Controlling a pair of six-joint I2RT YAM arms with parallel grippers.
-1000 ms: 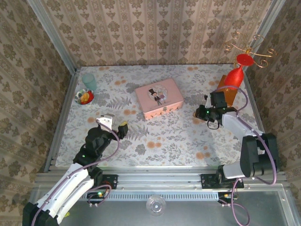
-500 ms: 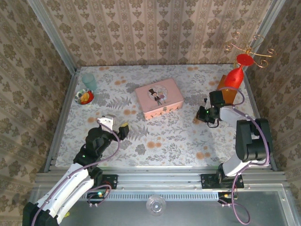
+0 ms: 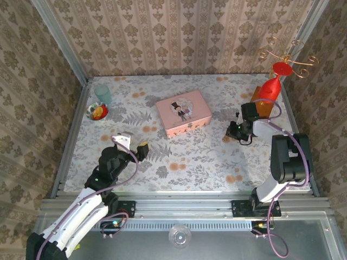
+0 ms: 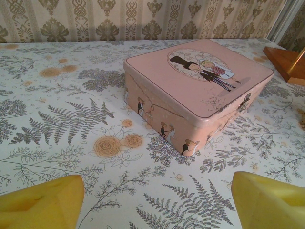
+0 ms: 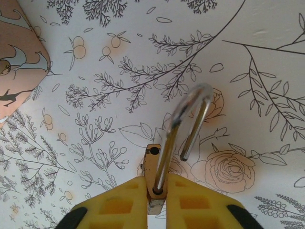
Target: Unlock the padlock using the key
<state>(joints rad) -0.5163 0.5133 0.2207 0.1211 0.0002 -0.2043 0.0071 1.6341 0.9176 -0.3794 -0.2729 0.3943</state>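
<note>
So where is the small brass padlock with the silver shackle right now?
In the right wrist view the small brass padlock sits between the right gripper's yellow fingertips, at the right side of the floral table, right of the pink picture tin.

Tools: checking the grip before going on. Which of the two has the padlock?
The right tool: it pinches the padlock by its brass body. The left tool stands wide open, holding nothing.

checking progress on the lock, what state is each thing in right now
padlock, shackle open, one leg free of the body
right gripper, shut on the padlock's body
left gripper, open, nothing between its fingers
pink tin, lid closed
</note>
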